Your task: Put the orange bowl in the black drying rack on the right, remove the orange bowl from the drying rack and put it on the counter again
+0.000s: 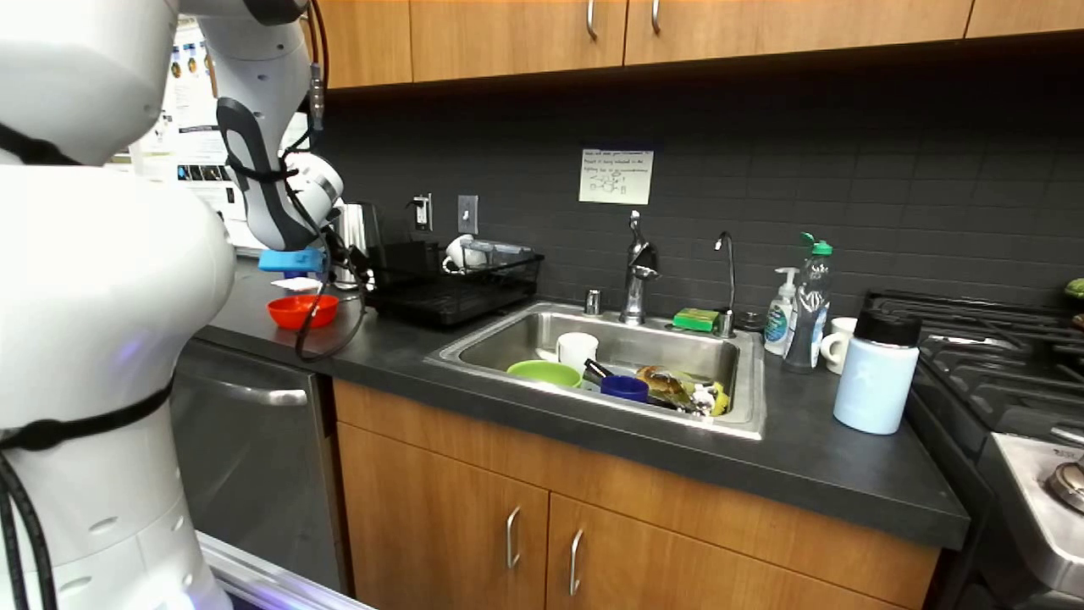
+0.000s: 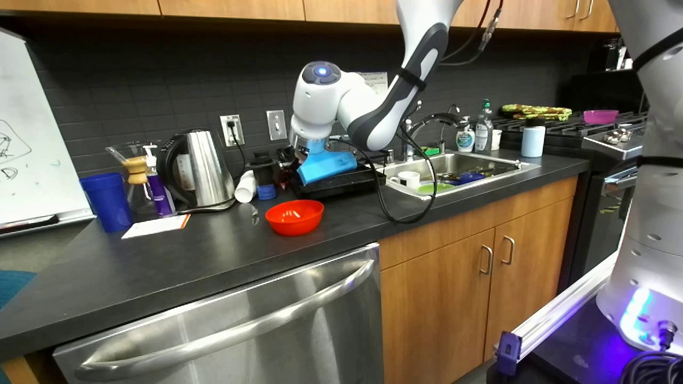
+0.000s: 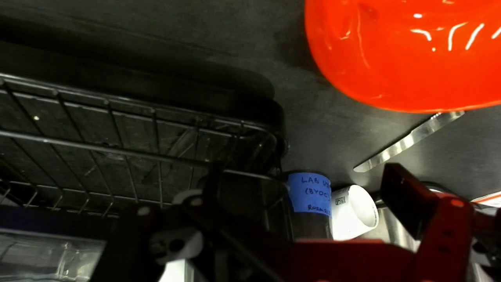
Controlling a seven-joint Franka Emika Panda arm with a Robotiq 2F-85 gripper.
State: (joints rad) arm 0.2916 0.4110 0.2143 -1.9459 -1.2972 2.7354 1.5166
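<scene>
Pincer (image 3: 309, 190): spread, fingers wide apart; in the wrist view a jar (image 3: 311, 225) with a blue label and a paper cup (image 3: 353, 213) lying on its side show through the gap. In both exterior views it hangs over the table (image 2: 229, 258), by the end of the rack (image 2: 344, 182) nearest the orange bowl (image 2: 294, 217). Height above the rack: cannot tell.

Orange bowl: upright on the table, above the dishwasher (image 2: 240, 320), outside the rack and apart from the pincer. A knife (image 3: 409, 141) lies flat just beside it, one end at the rim as seen from the wrist; whether they touch, cannot tell.

Rack: black, wire-sided, on the table between orange bowl and sink (image 1: 669, 349). In an exterior view it holds a tilted mug (image 1: 464, 252) and a clear container (image 1: 501, 249).

Sink: a green bowl (image 1: 544, 372) and a white cup (image 1: 577, 349) among other dishes.

Also on the table: kettle (image 2: 208, 168), purple pump bottle (image 2: 160, 189), tall blue cup (image 2: 106, 201), a sheet of paper (image 2: 155, 226) near that cup; past the sink, a pale blue flask (image 1: 877, 381).
</scene>
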